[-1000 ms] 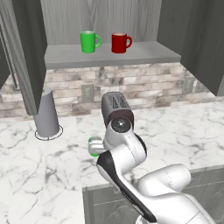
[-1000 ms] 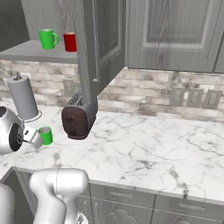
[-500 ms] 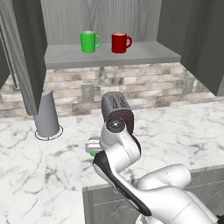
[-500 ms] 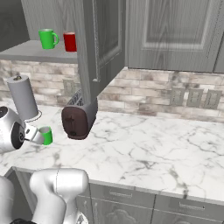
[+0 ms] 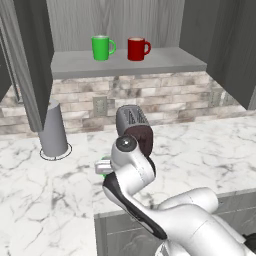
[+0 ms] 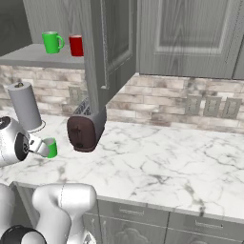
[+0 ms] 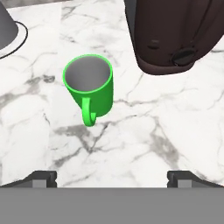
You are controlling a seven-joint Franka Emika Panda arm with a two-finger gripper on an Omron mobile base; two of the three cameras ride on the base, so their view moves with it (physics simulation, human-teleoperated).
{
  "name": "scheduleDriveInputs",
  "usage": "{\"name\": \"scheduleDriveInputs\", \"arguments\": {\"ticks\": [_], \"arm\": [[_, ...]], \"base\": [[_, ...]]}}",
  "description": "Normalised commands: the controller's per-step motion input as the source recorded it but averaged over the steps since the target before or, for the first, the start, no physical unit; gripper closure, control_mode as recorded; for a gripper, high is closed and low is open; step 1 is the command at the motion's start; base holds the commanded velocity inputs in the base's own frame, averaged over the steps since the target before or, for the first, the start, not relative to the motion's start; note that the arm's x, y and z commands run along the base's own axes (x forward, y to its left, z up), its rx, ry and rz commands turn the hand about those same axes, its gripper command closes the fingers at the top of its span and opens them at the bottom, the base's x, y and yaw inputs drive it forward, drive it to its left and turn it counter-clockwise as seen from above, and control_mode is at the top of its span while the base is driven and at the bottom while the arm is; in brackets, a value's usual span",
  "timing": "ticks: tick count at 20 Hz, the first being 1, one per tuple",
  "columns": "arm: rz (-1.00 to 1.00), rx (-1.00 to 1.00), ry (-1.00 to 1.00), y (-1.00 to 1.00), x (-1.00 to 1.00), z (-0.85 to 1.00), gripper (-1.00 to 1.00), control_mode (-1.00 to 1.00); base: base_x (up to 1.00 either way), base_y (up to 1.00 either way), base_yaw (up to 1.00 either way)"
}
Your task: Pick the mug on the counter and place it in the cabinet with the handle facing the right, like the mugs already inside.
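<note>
The cabinet (image 5: 125, 62) is seen open, high above and beyond the gripper, its pale shelf carrying a green mug (image 5: 101, 48) and a red mug (image 5: 136, 48), both with handles turned to the right. Below the gripper lies the counter (image 7: 144, 140), a broad veined marble slab. On it, ahead of the gripper and to one side in the hand view, a dark brown toaster (image 7: 175, 35) is standing; a grey paper towel roll (image 5: 53, 130) is placed further off on the other side.

The mug (image 7: 89, 86) to be moved is found upright on the counter, just ahead of the gripper and a little off its centre line, near the toaster but not touching it. Its handle (image 7: 87, 111) is turned toward the gripper in the hand view.

The gripper (image 7: 111, 177) is held above the counter with its jaws spread wide and nothing between them; the mug is not yet enclosed.

The task is judged to be at an early stage: the approach is under way, while the grasp, the lift to the shelf, the turning of the handle to the right and the release are all left to be done.
</note>
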Motion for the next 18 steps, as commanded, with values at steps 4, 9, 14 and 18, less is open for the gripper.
{"name": "scheduleDriveInputs", "arguments": {"ticks": [4,9,14,18], "arm": [[0.0,0.0,0.0,0.04,0.17,-0.18,-1.0,-1.0],[0.0,0.0,0.0,0.04,0.16,-0.17,-1.0,-1.0],[0.0,0.0,0.0,0.06,0.16,-0.17,-1.0,-1.0],[0.0,0.0,0.0,0.08,0.14,-0.17,-1.0,-1.0]], "base": [[0.0,0.0,0.0],[0.0,0.0,0.0],[0.0,0.0,0.0],[0.0,0.0,0.0]]}}
